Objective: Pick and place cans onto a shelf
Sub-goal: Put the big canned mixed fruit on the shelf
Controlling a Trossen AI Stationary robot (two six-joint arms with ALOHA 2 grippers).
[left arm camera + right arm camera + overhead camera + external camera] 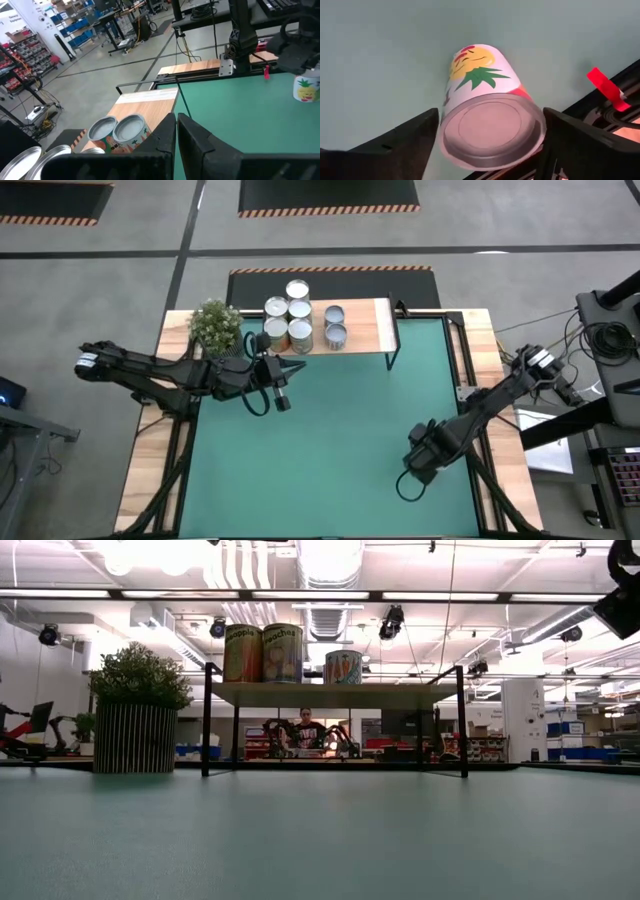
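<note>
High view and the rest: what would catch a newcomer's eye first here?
The cluster of cans standing on the shelf at the table's far edge, beside a potted plant. Next, the pineapple-label can between the right gripper's open fingers, low over the green table at its right side. The left gripper, fingers shut, sits near the shelf.

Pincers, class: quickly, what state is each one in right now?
Left pincer: shut, holding nothing.
Right pincer: open wide, fingers either side of a pineapple-label can, not yet gripping.
</note>
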